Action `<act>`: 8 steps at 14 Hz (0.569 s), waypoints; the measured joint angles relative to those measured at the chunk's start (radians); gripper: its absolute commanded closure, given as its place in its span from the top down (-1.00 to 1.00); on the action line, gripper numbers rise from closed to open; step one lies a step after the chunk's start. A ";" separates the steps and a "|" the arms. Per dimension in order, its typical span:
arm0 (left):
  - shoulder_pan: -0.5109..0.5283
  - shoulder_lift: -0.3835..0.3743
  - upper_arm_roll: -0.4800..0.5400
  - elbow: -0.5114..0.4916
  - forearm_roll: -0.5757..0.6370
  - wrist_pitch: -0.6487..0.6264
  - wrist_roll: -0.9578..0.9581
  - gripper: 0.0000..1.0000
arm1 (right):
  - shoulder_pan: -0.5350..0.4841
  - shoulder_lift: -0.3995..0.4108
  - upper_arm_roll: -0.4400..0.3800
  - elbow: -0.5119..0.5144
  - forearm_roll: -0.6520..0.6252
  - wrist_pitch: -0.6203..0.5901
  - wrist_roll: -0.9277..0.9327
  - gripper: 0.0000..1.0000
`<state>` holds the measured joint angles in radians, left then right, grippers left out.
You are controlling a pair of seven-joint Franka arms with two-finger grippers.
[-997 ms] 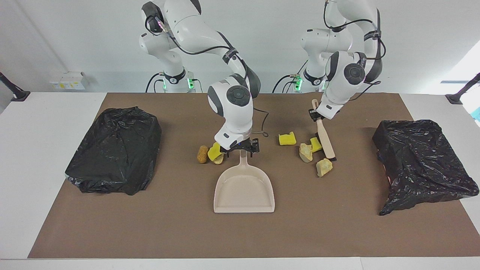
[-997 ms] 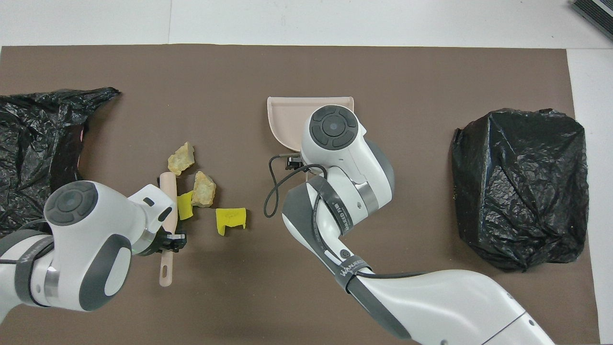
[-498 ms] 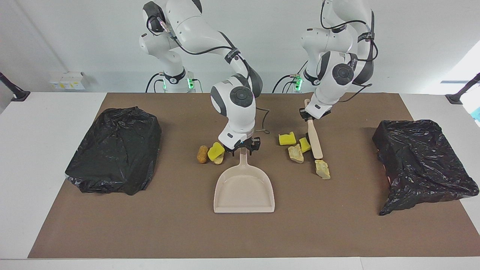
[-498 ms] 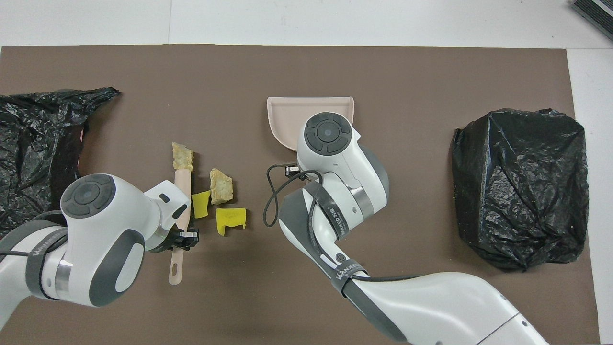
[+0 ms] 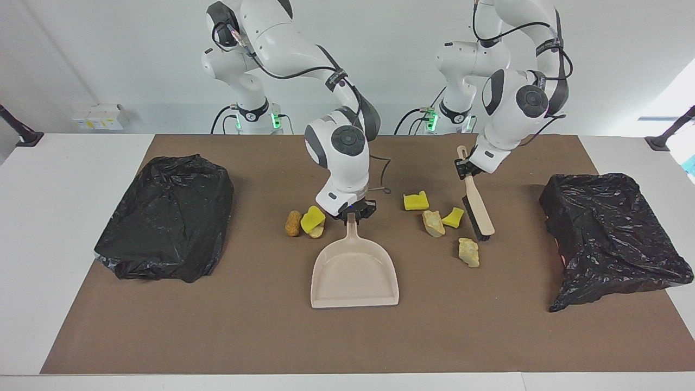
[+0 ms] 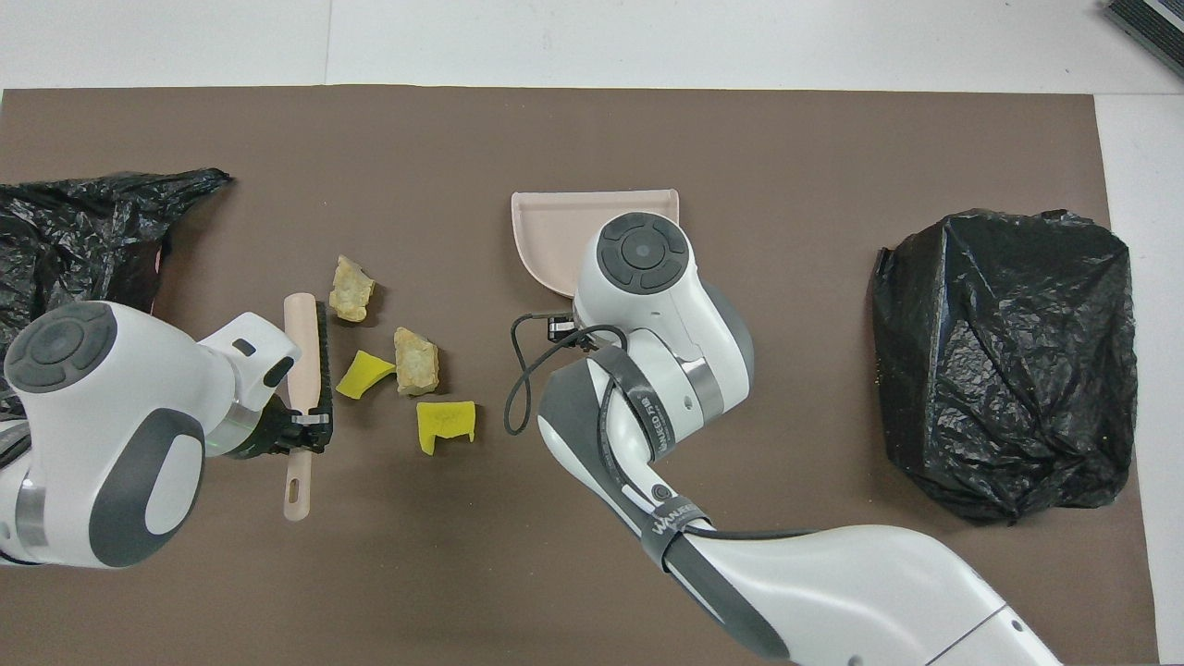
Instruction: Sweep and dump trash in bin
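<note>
The trash lies in two groups on the brown mat. One group holds a yellow sponge [image 5: 416, 201] [image 6: 446, 424], a beige rock [image 5: 433, 222] [image 6: 416, 361], a small yellow piece [image 5: 453, 217] [image 6: 363, 373] and another beige rock [image 5: 468, 252] [image 6: 351, 289]. The other group holds an orange-brown lump [image 5: 293, 222] and a yellow sponge [image 5: 312, 219] on a beige lump, beside the dustpan's handle. My left gripper [image 5: 464, 168] [image 6: 301, 430] is shut on the brush [image 5: 478, 209] [image 6: 303, 351], head down beside the small yellow piece. My right gripper [image 5: 353, 213] is shut on the handle of the beige dustpan [image 5: 354, 271] [image 6: 555, 231], which lies flat.
A bin covered with a black bag [image 5: 165, 217] [image 6: 1004, 361] stands at the right arm's end of the mat. Another black-bagged bin [image 5: 613, 239] [image 6: 65, 250] stands at the left arm's end. The right arm hides the dustpan's handle in the overhead view.
The left arm swept the brush into the trash, nudging it toward the dustpan, then swung the brush back toward its own end. The right gripper's fingers closed on the dustpan handle.
</note>
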<state>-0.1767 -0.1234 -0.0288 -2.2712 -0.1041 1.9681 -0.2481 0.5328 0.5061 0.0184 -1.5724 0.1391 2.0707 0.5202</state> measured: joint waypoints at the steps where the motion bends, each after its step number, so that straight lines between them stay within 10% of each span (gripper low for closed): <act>1: 0.008 0.000 0.000 0.000 0.000 0.005 0.014 -1.00 | -0.009 -0.004 0.000 0.000 0.042 0.002 -0.030 -1.00; 8: 0.100 0.045 0.003 0.000 0.000 0.095 0.172 -1.00 | -0.029 -0.122 0.001 -0.067 -0.065 -0.020 -0.466 -1.00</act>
<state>-0.0763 -0.0781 -0.0253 -2.2709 -0.1040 2.0626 -0.0757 0.5040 0.3839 0.0199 -1.6397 0.0746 2.0509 0.0544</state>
